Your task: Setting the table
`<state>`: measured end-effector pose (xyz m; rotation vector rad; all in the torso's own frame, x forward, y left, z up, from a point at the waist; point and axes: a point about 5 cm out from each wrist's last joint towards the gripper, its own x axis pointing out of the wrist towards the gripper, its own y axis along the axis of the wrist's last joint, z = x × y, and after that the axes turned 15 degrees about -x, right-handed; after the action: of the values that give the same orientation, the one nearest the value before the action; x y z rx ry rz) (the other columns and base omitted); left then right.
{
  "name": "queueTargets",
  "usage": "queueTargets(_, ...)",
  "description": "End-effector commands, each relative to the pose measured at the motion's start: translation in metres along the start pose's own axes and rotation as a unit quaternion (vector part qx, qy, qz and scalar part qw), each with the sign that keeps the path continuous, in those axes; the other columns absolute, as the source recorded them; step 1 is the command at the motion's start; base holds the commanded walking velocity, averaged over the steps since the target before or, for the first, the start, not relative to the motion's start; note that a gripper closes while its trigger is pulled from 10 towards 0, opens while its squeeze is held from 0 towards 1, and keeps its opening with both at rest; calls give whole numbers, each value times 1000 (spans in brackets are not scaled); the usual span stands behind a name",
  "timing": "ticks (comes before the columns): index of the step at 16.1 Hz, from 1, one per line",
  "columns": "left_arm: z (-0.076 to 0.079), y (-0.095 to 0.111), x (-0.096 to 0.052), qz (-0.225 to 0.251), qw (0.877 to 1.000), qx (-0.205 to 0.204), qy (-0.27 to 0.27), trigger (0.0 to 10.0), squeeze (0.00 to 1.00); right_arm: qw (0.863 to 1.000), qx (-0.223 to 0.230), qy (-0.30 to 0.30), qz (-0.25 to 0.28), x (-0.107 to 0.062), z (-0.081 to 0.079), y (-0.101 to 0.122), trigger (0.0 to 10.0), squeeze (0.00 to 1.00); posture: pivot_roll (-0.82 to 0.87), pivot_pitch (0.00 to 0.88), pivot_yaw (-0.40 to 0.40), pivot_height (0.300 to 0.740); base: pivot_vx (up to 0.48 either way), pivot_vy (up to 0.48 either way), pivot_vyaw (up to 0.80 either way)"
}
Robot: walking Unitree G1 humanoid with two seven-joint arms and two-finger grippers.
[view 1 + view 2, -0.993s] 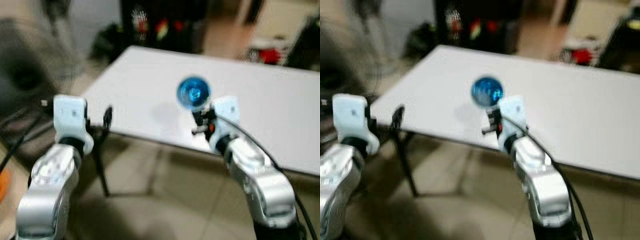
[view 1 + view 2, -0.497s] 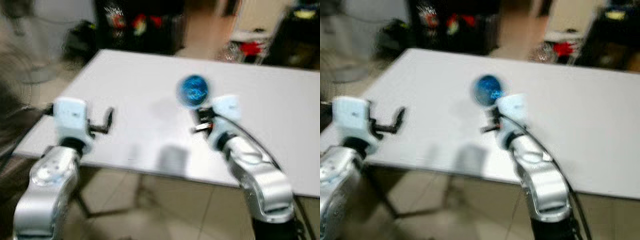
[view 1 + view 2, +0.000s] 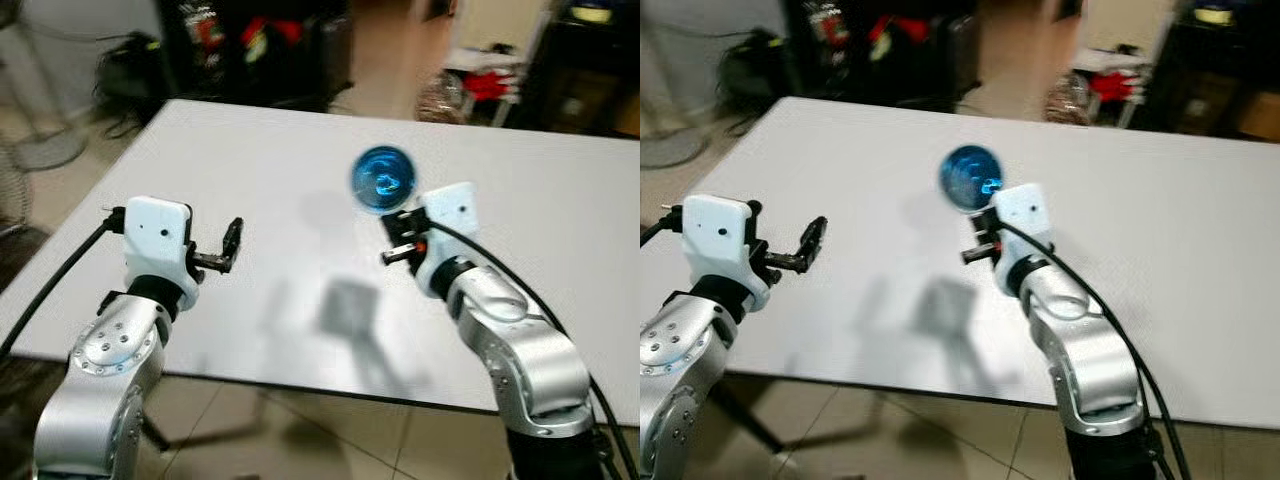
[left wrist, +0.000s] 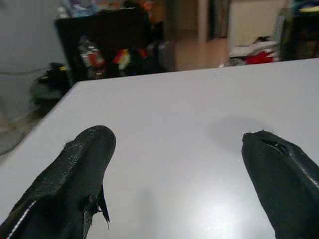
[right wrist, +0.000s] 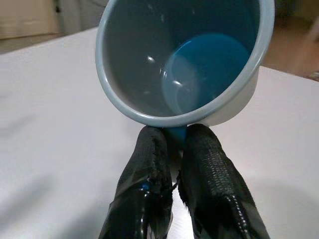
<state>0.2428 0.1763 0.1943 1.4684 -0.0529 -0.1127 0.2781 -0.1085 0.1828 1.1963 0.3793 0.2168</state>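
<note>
The right gripper (image 5: pixel 172 149) pinches a round blue glazed cup (image 3: pixel 382 180) above the white table (image 3: pixel 560 220); the left gripper (image 3: pixel 232 243) hangs spread.

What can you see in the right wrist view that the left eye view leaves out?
Right wrist view alone: the cup's empty bottom, with the right gripper's jaws pinched on a blue part below its rim. Left eye view alone: both silver arms, the left gripper open over the table, and dark clutter beyond. Both: the cup held above the white table.
</note>
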Motion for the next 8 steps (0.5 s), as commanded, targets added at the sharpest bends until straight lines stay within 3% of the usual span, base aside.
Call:
queueTargets(1, 0, 1, -1, 0, 1000, 6, 0, 10000, 0, 1000, -3, -4, -1, 0, 4, 2, 10000, 0, -24, 33, -6, 740, 0, 0, 0)
queueTargets(5, 5, 2, 3, -7, 1000, 11, -25, 10000, 0, 999, 1, -10, -37, 13, 5, 0, 10000, 0, -28, 28, 7, 740, 0, 0, 0)
queueTargets(8, 8, 1, 5, -28, 996, 24, -87, 10000, 0, 998, 1, 6, -61, 30, 11, 5, 10000, 0, -29, 21, -2, 740, 0, 0, 0)
